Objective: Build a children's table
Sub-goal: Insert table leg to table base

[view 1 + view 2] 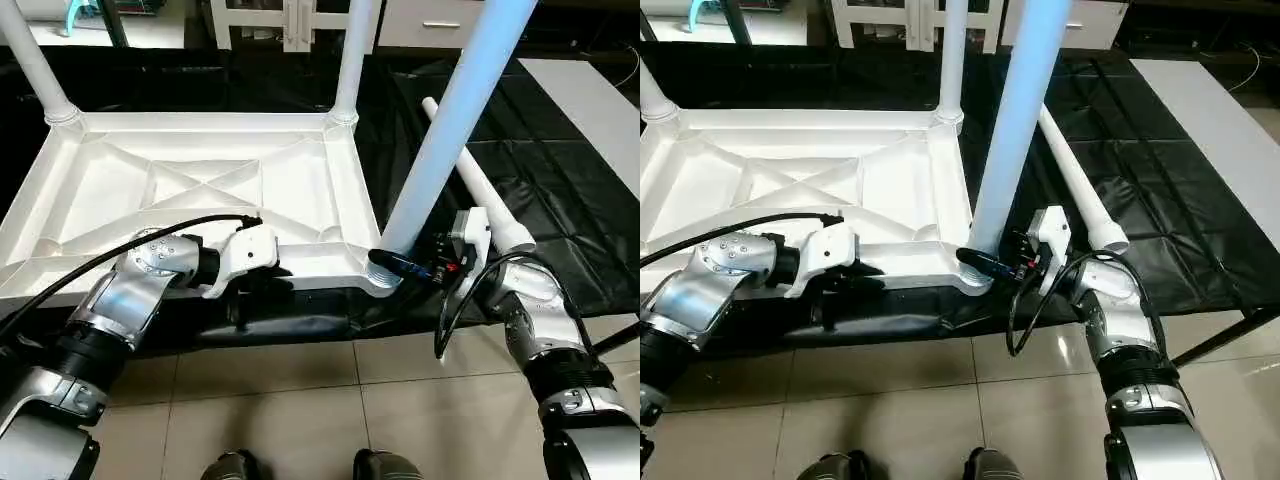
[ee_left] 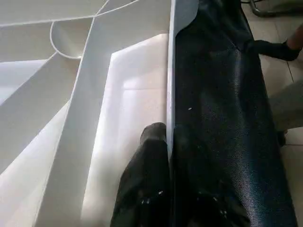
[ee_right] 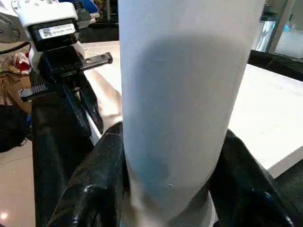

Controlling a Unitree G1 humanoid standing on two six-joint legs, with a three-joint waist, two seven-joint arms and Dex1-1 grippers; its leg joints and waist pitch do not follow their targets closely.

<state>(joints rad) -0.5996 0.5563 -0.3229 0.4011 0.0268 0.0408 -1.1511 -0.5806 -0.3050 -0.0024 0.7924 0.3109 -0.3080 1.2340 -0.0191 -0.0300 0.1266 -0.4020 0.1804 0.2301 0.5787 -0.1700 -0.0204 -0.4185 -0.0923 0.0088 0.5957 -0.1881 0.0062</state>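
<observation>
Legs are the step in hand: the right tool [image 1: 405, 266] clasps the base of a long white tapered tube leg [image 1: 455, 120] that stands tilted in the near right corner socket [image 1: 378, 283] of the white plastic square top [image 1: 200, 190], which lies ribbed underside up on the black-sheeted tabletop [image 1: 560, 190]. To do it well, I judge the leg should be brought upright over the socket before it is pressed home, with the push going straight down its axis; pushed at this lean it may jam or lever the corner up. The left tool [image 1: 262, 285] is clenched on the top's near rim [image 1: 310, 270], one finger on each side of the thin wall, and its job is to hold the top still, so it should stay firm and low.

Farther off, two more white tube legs already stand in the far corner sockets, one at far left [image 1: 30, 60] and one at far right [image 1: 355, 55]. A fourth white leg [image 1: 478, 185] lies loose on the black sheet, just right of the held one.

The head views give the leg's lean and the whole layout. The right wrist view gives what they hide: both black fingers [image 3: 92, 189] wrapped around the tube. The left wrist view gives the rim [image 2: 169, 85] edge-on, with a dark finger [image 2: 147, 184] pressed against its inner face.
</observation>
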